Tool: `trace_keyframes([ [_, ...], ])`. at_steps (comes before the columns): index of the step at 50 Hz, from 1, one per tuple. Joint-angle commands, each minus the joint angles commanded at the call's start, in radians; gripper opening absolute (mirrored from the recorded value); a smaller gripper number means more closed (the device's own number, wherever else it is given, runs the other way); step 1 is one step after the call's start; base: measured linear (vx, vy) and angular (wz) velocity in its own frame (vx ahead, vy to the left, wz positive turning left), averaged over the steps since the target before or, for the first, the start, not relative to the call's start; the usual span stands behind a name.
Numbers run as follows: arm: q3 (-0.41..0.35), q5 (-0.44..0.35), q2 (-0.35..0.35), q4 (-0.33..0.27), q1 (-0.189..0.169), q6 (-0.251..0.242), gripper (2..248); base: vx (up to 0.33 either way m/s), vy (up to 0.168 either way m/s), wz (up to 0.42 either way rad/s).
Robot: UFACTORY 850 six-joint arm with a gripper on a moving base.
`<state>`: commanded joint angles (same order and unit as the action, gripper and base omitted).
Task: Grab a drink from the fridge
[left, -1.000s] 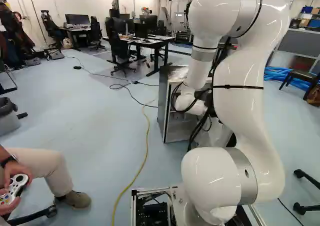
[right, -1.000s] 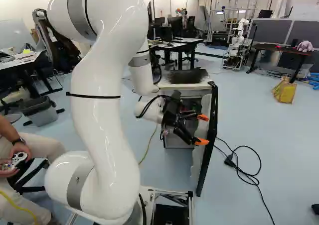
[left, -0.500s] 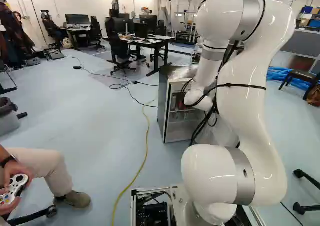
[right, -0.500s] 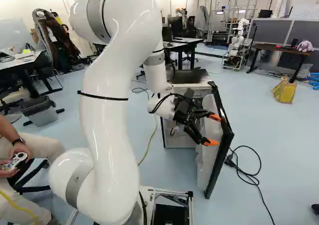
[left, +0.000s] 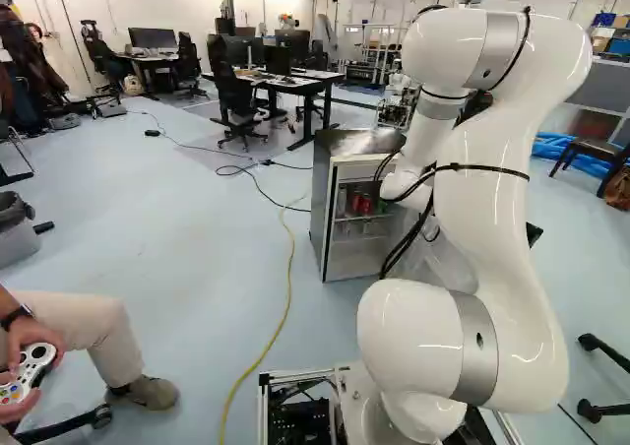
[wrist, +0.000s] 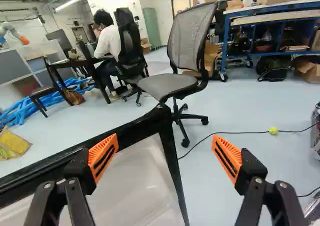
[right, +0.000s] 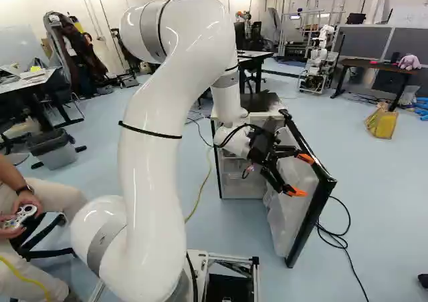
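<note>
- Fridge (left: pixel 321 194) at the left, seen from the left base view; its front is uncovered, the door hanging open from the right-hand edge.
- Drink cans (left: pixel 362 206), some red, inside on the upper shelf, close to its front edge; none is gripped, and which one is wanted I cannot tell.
- Gripper (right: pixel 300 175) right of the cabinet's front corner, by the door's inner face; its two fingers stand wide apart with nothing held; whether one touches the door I cannot tell.
- Door (wrist: pixel 161 112) furthest right, its free top corner ahead of the gripper.
- Step in hand, as I judge it: clearing the door aside; next, back off that corner, swing round to the opening, then reach level over the shelf's front edge, keeping clear of neighbouring cans.
</note>
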<state>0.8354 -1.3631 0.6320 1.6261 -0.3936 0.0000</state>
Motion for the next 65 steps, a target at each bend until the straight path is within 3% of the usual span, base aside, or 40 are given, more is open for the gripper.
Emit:
trace_keyframes([
  [24,0.123,0.000,0.059,0.000,-0.095,0.000,247,0.000,0.000,0.000],
  [39,0.081,0.000,0.039,-0.011,-0.102,0.000,247,0.000,0.000,0.000],
  [47,0.028,0.000,0.013,-0.061,-0.096,0.000,247,0.000,0.000,0.000],
  [65,-0.101,0.000,-0.055,-0.243,-0.069,0.000,247,0.000,0.000,0.000],
])
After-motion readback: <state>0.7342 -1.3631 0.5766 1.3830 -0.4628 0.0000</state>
